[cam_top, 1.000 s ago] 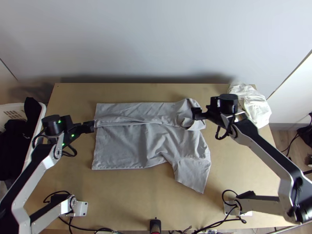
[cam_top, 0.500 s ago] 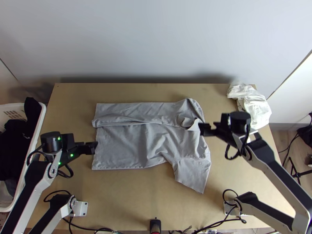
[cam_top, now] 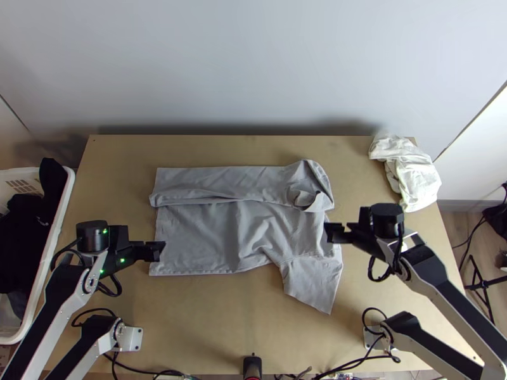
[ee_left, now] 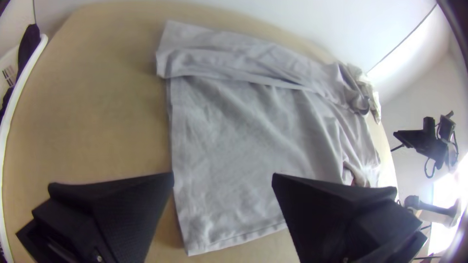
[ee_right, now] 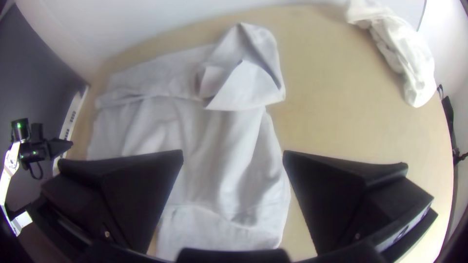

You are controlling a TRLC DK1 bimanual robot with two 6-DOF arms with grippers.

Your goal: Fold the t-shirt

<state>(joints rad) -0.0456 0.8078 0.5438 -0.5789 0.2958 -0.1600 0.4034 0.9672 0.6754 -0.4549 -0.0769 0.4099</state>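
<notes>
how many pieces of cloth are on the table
2: the grey t-shirt, partly folded, in the middle, and a white cloth bunched at the far right corner, which may hide more.

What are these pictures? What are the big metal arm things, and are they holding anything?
They're two robot arms, a left arm and a right arm, at a wooden table. The top view looks down from high up. The other two come from cameras on the arms' wrists, so the big black shapes there are their own fingers.

On the table is a grey t-shirt. Its far side is folded over in a long strip, and one sleeve sticks out near us. A white cloth lies bunched at the far right corner.

The left gripper and right gripper are like hands. Both are open, and neither is holding anything. The job is to fold the shirt.
</notes>
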